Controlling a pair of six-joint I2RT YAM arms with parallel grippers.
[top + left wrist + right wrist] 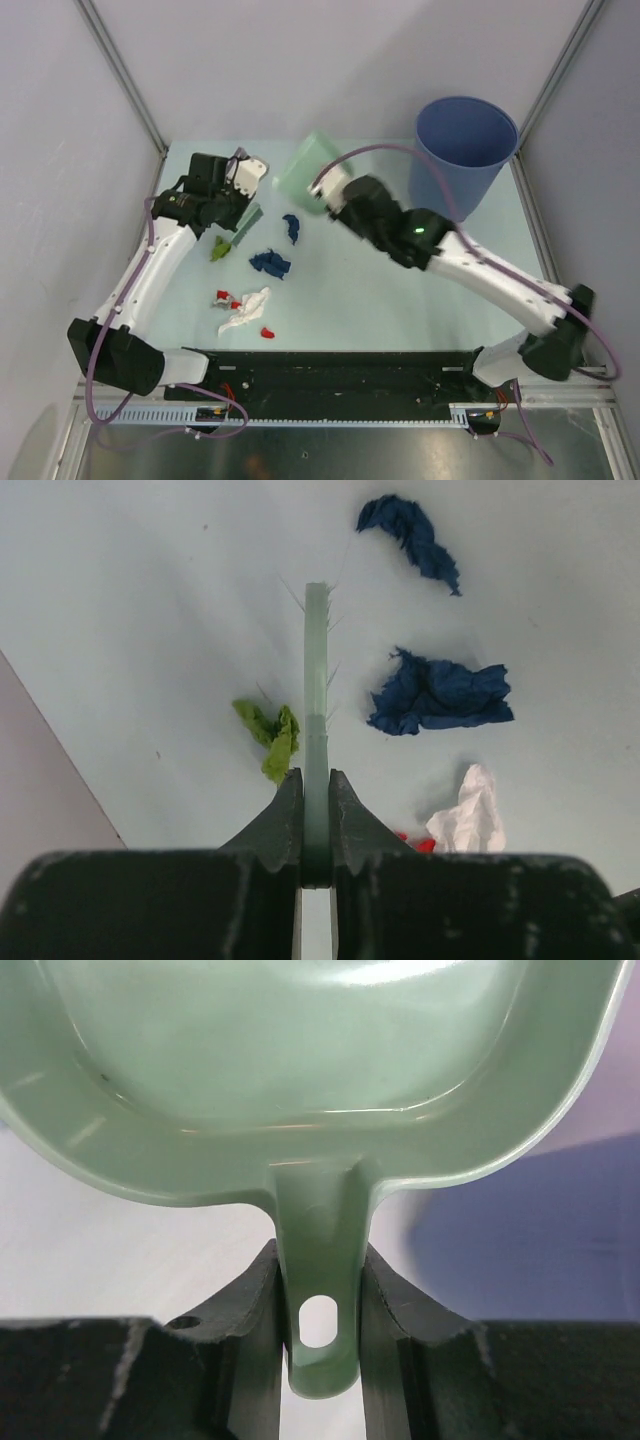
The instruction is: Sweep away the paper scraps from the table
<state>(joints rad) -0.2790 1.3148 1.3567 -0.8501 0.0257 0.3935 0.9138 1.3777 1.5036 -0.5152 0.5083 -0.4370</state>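
Top view: left hand (240, 205) clamped on the brush (247, 222), right hand (335, 195) gripping the dustpan (308, 165) at upper centre. Paper scraps (270, 263) lie loose on the surface (400, 300), centre-left, so the sweeping looks barely begun.

Left wrist: brush edge-on, green scrap (270, 735) just beside it, blue wads (440, 695) at right. Red bits (415, 842) sit half hidden behind the hand.

Right wrist: dustpan pinched by its handle. It looks empty, though its front lip is cut off.

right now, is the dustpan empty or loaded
Empty, as far as visible: the right wrist view shows the dustpan bare inside, and the scraps lie on the table.
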